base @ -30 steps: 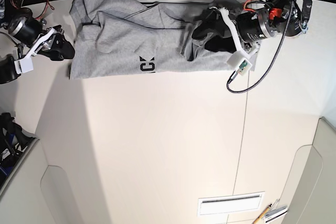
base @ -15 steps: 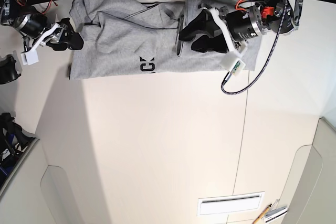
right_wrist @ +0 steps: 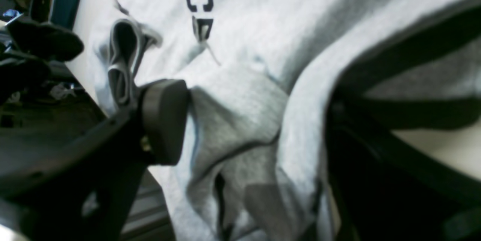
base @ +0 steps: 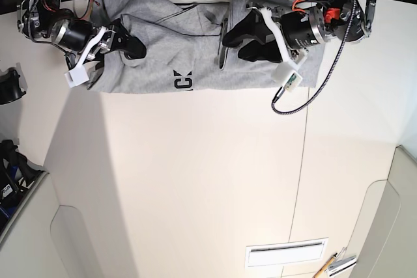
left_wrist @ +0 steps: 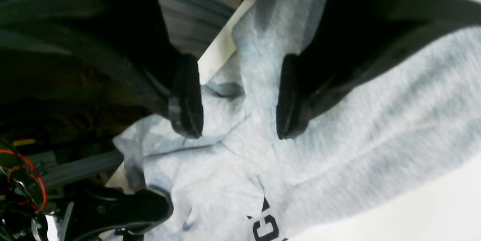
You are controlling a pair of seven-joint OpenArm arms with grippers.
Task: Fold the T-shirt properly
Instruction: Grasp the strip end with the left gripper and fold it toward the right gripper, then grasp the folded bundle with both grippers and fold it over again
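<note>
The heather-grey T-shirt (base: 195, 43) lies crumpled along the table's far edge, with black lettering (base: 183, 81) at its near hem. My left gripper (base: 229, 38) hovers over the shirt's middle. In the left wrist view it (left_wrist: 236, 117) is open, both pads (left_wrist: 186, 98) apart, with a raised ridge of the shirt (left_wrist: 259, 45) running between them. My right gripper (base: 129, 41) is over the shirt's left part. In the right wrist view it (right_wrist: 248, 128) is open, with bunched fabric (right_wrist: 240, 113) between its wide-apart jaws.
The white table (base: 195, 180) has a seam (base: 303, 161) down its right half. A black cable (base: 313, 96) hangs from the left arm. A vent slot (base: 287, 252) and a pencil (base: 324, 267) lie near the front right. Dark gear (base: 10, 86) sits at the left edge.
My right gripper has moved right, from beside the shirt's left edge to over the shirt. My left gripper has moved left across the shirt, and a fold stands up by it.
</note>
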